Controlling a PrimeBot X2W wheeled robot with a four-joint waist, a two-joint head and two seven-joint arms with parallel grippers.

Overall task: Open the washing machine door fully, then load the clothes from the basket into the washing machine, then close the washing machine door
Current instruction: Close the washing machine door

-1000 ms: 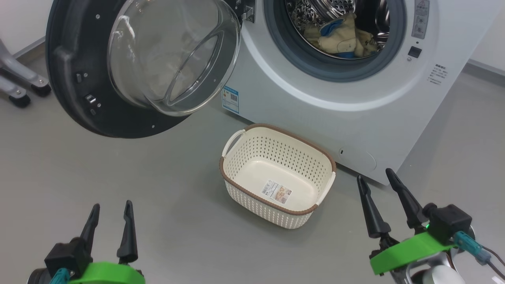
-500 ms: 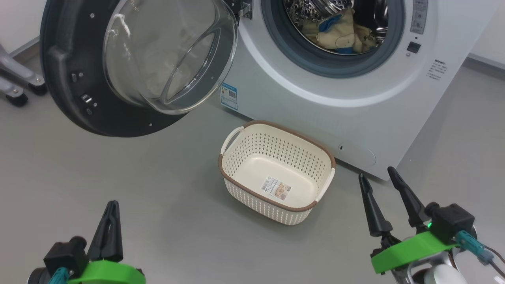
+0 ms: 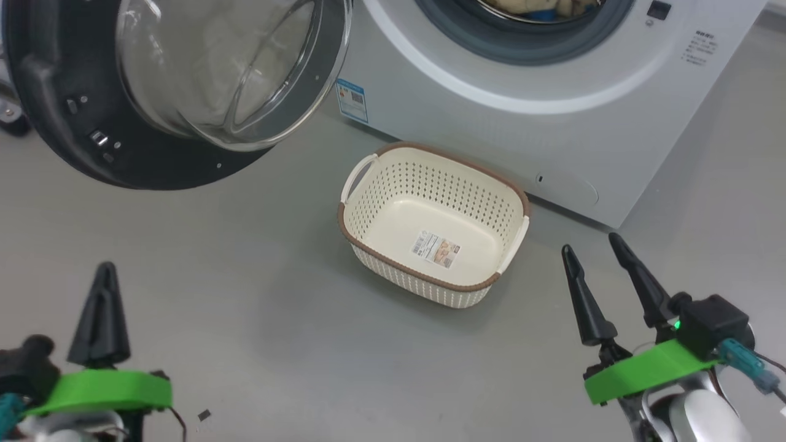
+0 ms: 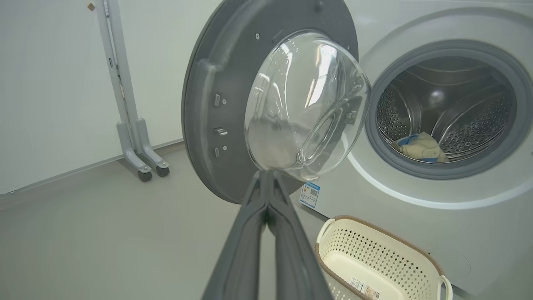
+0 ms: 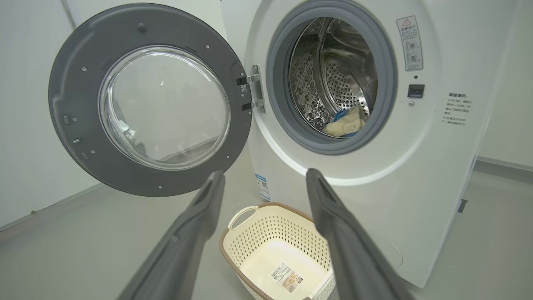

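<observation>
left claw (image 3: 104,273): closed, both fingers pressed together, gripping nothing; low at the robot's left above the floor (image 3: 245,294); in its wrist view the tips point at the lower edge of the door glass
right claw (image 3: 589,244): open, fingers well apart, nothing between them; low at the robot's right, near the basket's right handle, not touching it
washing machine door (image 3: 184,80): swung wide open to the left of the opening, inner side and bulging glass porthole facing out; hangs on a hinge (image 5: 254,89) at the machine's left edge
washing machine (image 3: 491,147): white front loader, standing on the floor; drum (image 5: 333,71) exposed, grey rubber ring (image 5: 277,83) around the opening
clothes (image 4: 420,146): cream fabric with a blue patch, lying at the bottom of the drum
basket (image 3: 442,190): on the floor just in front of the machine, below the opening, upright; bare bottom showing with label (image 3: 436,248)
blue sticker (image 3: 352,101): lower left of the machine front, above the basket's left handle
stand (image 4: 133,137): grey, on castors, by the wall left of the door
</observation>
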